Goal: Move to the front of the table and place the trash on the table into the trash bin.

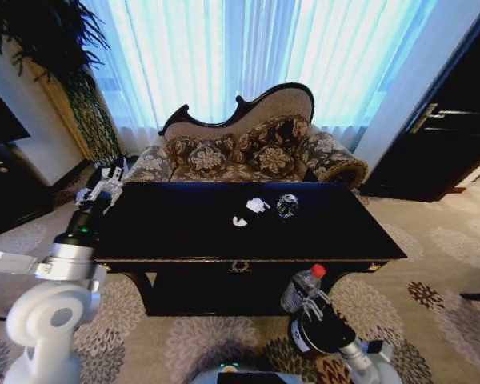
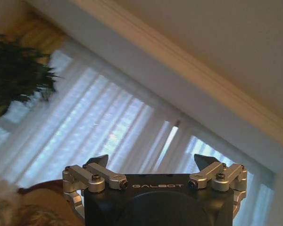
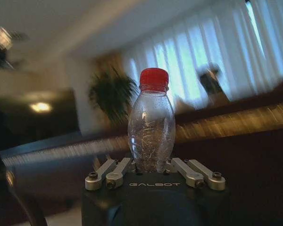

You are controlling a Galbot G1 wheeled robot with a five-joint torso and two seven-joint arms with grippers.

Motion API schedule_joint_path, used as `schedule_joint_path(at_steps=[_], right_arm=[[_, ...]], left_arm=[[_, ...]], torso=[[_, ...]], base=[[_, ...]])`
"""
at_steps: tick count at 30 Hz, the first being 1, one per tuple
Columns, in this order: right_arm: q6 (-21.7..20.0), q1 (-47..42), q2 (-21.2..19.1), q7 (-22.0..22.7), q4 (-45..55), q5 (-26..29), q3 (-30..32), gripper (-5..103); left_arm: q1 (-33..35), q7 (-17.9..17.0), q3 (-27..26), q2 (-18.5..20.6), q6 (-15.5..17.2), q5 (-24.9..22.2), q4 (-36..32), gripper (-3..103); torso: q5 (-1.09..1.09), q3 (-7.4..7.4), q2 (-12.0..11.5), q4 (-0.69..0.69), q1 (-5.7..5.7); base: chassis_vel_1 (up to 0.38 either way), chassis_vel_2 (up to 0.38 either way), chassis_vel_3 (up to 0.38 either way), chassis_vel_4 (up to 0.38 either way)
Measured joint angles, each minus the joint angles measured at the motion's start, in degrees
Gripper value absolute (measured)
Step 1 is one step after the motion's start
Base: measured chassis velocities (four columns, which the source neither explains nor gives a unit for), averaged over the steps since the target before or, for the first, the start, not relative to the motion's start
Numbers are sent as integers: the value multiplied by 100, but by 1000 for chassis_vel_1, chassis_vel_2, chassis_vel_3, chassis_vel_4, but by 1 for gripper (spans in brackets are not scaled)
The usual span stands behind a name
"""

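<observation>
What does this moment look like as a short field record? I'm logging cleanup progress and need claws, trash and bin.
right claw: shut on clear plastic bottle with red cap, held above small round dark trash bin
left claw: open, raised by the left end of long dark glossy wooden table
left on table: dark shiny crushed can; two crumpled white paper wads
bin position: on carpet, in front of table's right half

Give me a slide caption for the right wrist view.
Right gripper shut on a clear red-capped bottle, held upright beside the dark table.
</observation>
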Motion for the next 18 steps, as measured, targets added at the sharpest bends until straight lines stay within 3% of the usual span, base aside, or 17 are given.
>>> schedule_joint_path(at_steps=[2, 8, 12, 13, 14, 16, 18], right_arm=[[52, 144, 11, 99, -424, -135, -74, 22], [221, 456, -63, 445, -1171, -875, -100, 22], [407, 736, -200, 1139, -1735, -1835, -139, 22], [419, 880, -235, 1481, -2003, -2130, -199, 22], [419, 880, -235, 1481, -2003, -2130, -199, 22], [313, 994, -216, 2013, -2225, -2326, -292, 22], [-87, 1137, -105, 3127, -2498, -2454, -477, 22]], left_arm=[[-32, -185, -81, 21, 56, -163, -9, 100], [-44, -194, -171, 48, 73, -315, -58, 100], [-58, -103, -187, 75, 79, -393, -124, 100], [-58, -70, -187, 76, 80, -378, -122, 100], [-58, -70, -187, 76, 80, -378, -122, 100], [-43, -54, -173, 57, 74, -308, -80, 100], [2, -48, -149, 9, 58, -244, -42, 100]], torso=[[1, 0, 0, 0, 1], [0, 0, 0, 1, 0], [0, 0, 0, 0, 1], [0, 0, 0, 2, 0], [0, 0, 0, 2, 0], [0, 1, 0, 1, 0], [0, 0, 0, 1, 1]], base=[[0, 0, 0, 0], [0, 0, 0, 0], [0, 0, 0, 0], [0, 0, 0, 0], [0, 0, 0, 0], [0, 0, 0, 0], [0, 0, 0, 0]])
